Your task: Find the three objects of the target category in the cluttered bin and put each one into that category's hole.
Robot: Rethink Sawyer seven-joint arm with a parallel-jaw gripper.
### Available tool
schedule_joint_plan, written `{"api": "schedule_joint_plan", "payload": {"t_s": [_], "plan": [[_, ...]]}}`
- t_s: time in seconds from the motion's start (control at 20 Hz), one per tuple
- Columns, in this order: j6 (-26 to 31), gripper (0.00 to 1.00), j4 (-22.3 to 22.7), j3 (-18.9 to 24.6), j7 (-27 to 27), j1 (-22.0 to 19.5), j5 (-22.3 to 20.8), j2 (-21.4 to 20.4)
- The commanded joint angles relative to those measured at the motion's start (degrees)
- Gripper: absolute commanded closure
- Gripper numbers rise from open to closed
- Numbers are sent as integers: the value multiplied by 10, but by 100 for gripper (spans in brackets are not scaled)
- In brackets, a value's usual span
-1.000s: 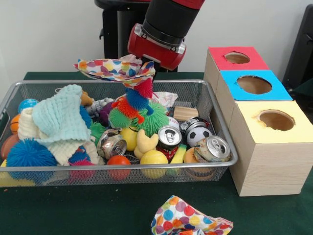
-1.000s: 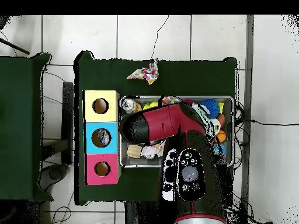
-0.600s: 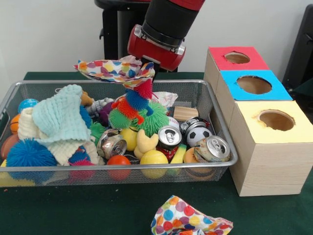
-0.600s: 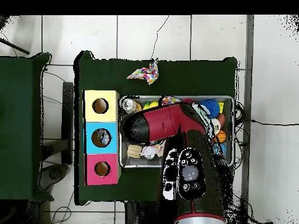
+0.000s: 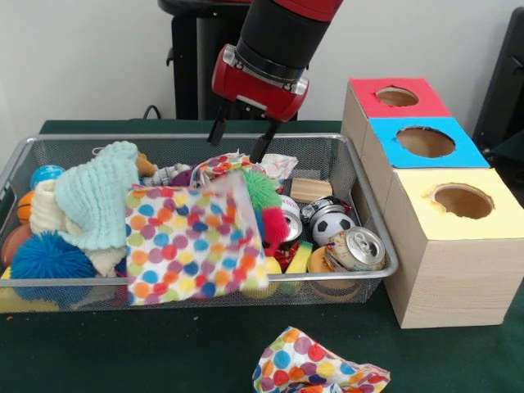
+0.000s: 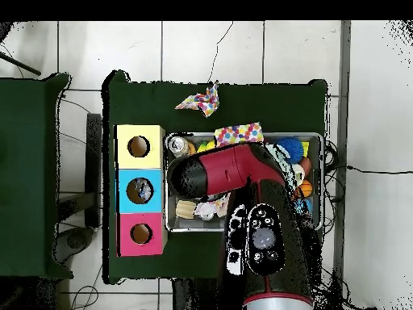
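The gripper [image 5: 241, 141] hangs over the far middle of the bin [image 5: 372, 214], its two fingers [image 5: 219, 129] spread apart with nothing between them. Below and nearer, a polka-dot cloth [image 5: 192, 243] drapes over the middle of the clutter and down across the bin's near wall, hiding the toys under it; in the overhead view the same cloth [image 6: 239, 133] lies at the bin's edge just past the arm [image 6: 234, 173]. A second polka-dot cloth [image 5: 315, 368] lies crumpled on the table [image 5: 98, 352] near the camera, outside the bin.

The task sentence does not say which category is wanted, so the targets cannot be named. Cans are one likely group: one can [image 5: 354, 248] rests at the near right corner, with a small soccer ball [image 5: 332, 225] just behind it. A green spiky ball [image 5: 260, 188] peeks out beside the cloth, a blue spiky ball [image 5: 42, 257] sits at the near left, and a pale green washcloth [image 5: 100, 196] is heaped above it.

Three boxes stand right of the bin: yellow [image 5: 458, 246] nearest, blue [image 5: 422, 143] behind, red [image 5: 397, 97] farthest, each with a round hole on top. The draped cloth probably needs clearing, since it covers much of the pile.
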Motion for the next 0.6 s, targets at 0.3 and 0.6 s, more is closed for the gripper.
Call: {"api": "schedule_joint_plan", "payload": {"t_s": [0.3, 0.6], "plan": [[-41, 0, 20, 42, -7, -30, 21, 39], [-53, 0, -20, 122, -142, -97, 6, 75]]}}
